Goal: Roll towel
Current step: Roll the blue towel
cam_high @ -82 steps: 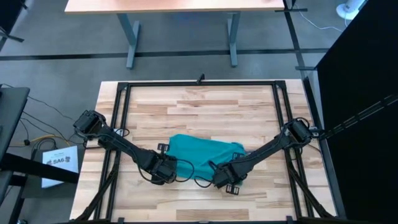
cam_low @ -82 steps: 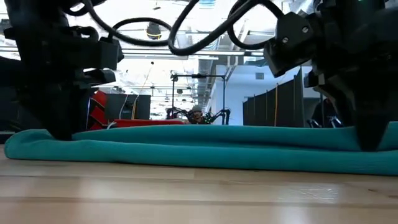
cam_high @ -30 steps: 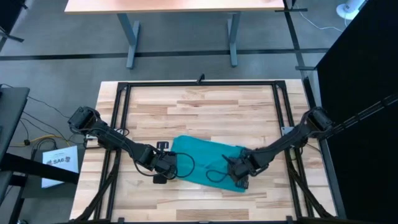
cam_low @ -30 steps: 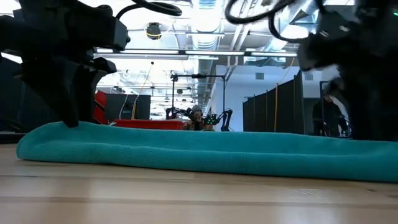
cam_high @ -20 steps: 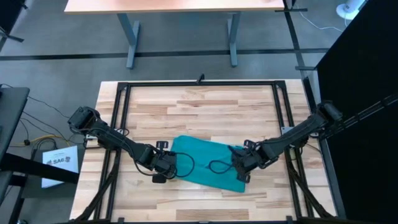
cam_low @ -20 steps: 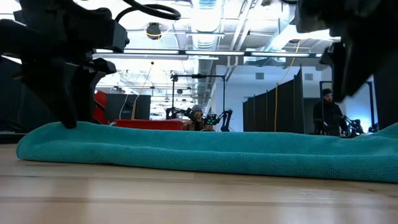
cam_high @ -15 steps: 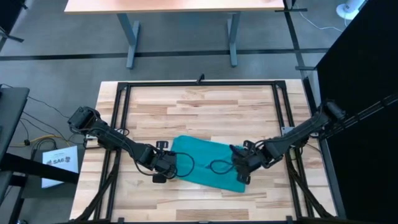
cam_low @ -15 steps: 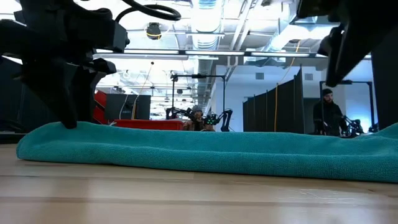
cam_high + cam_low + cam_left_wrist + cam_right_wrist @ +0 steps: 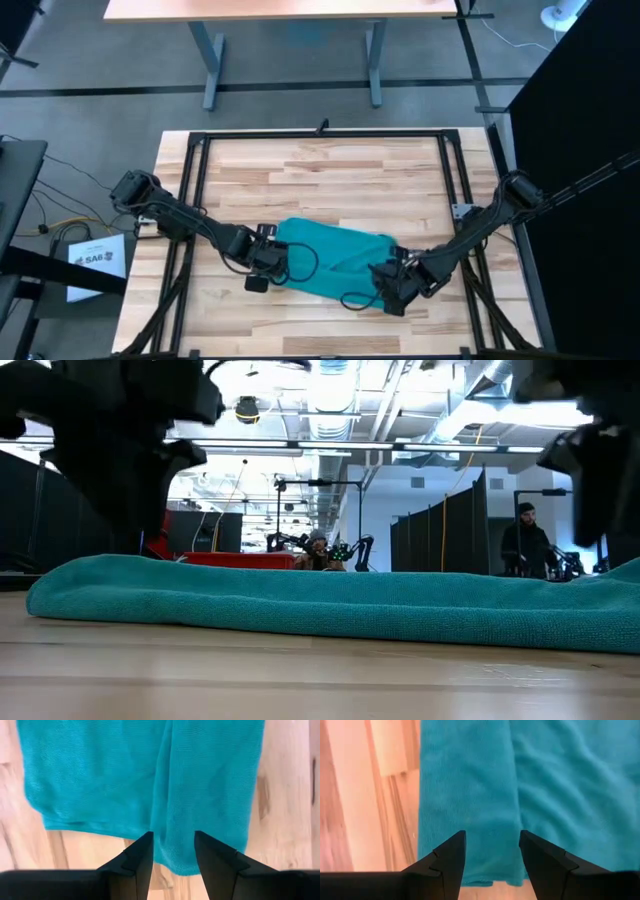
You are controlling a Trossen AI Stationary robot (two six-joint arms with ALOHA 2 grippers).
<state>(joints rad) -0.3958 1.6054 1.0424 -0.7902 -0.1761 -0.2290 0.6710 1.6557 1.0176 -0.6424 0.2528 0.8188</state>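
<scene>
The teal towel lies folded in a flat slanted pad on the wooden table, its long side facing the low view. My left gripper stands open over the towel's left end, with a fold ridge running out from between its fingers. My right gripper is open over the towel's right near corner, fingers pointing down at the cloth's edge. In the low view the right arm hangs clear above the towel. My left gripper points down with its open fingers on either side of the fold ridge near the towel's left edge. I cannot tell whether the fingertips touch the cloth.
Black frame rails run along the table's sides and far edge. Loose black cables loop from both wrists over the towel. Bare wood lies beyond the towel. A person stands far off in the room.
My right gripper has gone toward the table's near edge along the towel's right end. My left gripper has shifted a little toward the table's right, farther over the towel. The towel has kept its place and shape.
</scene>
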